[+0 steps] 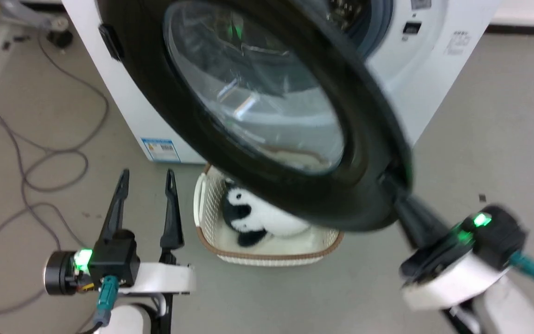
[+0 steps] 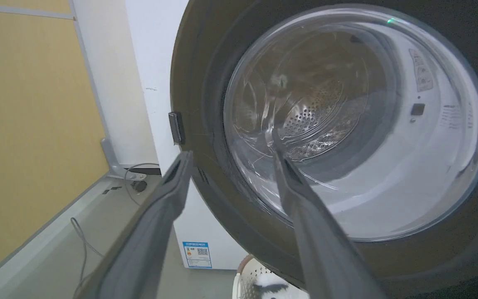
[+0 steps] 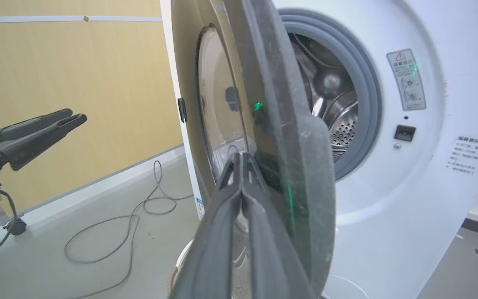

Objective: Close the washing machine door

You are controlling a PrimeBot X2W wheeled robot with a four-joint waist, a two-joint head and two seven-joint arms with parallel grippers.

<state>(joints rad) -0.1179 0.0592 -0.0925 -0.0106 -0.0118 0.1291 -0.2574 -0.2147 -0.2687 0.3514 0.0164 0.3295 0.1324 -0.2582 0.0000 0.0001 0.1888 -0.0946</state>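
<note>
Right gripper (image 3: 242,155): fingers pressed together with nothing between them, tips bearing on the outer face of the washing machine door (image 3: 301,174) near its free edge; left gripper (image 1: 147,178): fingers spread wide, empty, apart from the door and above the floor. The door stands roughly half open, hinged at the robot's left of the washing machine (image 1: 415,79), with the drum mouth exposed; under its lower rim sits a cream basket (image 1: 267,257) holding a black-and-white plush toy (image 1: 257,218). Risks, as judged: the tips may skid off the glossy curved rim, the contact being small; a weak push may leave the latch unengaged; the right forearm may strike the basket on follow-through.
</note>
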